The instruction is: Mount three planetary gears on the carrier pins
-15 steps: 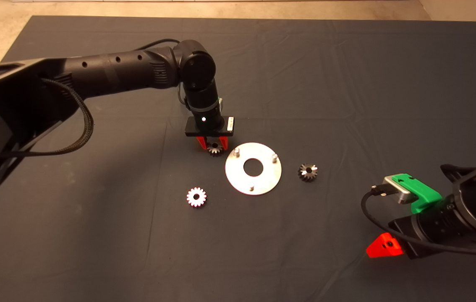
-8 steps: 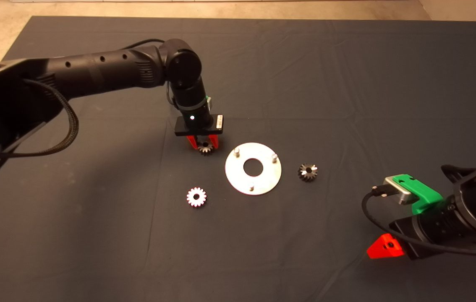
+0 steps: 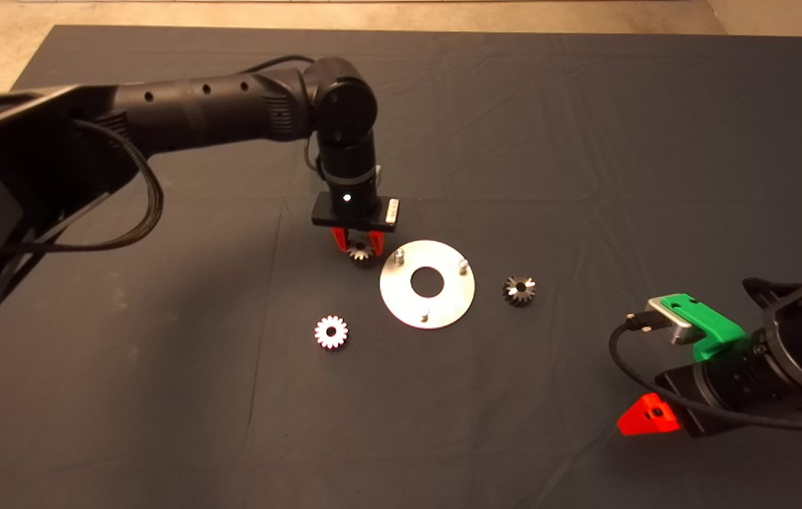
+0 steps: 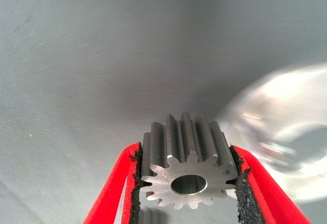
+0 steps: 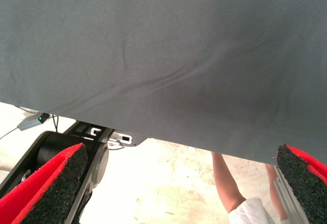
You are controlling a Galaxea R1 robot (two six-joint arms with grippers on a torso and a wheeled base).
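**Gear in the left grip, just beside the disc**

Head cam: my left gripper (image 3: 359, 244) hangs nose-down over the mat (image 3: 585, 141), red fingers clamped on a dark toothed gear (image 3: 361, 252). That gear sits just off the disc's (image 3: 401, 300) edge, near the closest of the carrier pins (image 3: 398, 252), not over it. Disc is flat, round, shiny silver w/ a big centre hole; the 2 other pins are short silver posts, one on the side away from my gripper (image 3: 463, 265), one on the near rim (image 3: 424, 316). All 3 pins bare. A pale silver gear (image 3: 331, 331) lies flat on the mat, well apart from the disc on the left arm's side. A darker gear (image 3: 518, 290) lies near the disc's rim on the opposite side. Mat is dark cloth, creased in long folds. Right gripper (image 3: 645, 417) waits at the lower right edge, black body w/ a green camera mount, one red fingertip showing.

Left wrist cam: close look. Held gear (image 4: 188, 168) is grey metal, straight-cut teeth, smooth round bore, face toward the cam. Black gritty pads (image 4: 136, 183) press its teeth from both sides, red fingers behind them. Disc (image 4: 286, 132) shows as a bright blur just beside the gear. Can't tell if the gear touches the mat.

Right wrist cam: right gripper (image 5: 179, 183) spread wide, pads (image 5: 56, 188) far apart, nothing between. Grey woven mat (image 5: 163, 45) w/ soft creases fills most of it; beyond the edge, pale floor and a person's legs (image 5: 225, 183).
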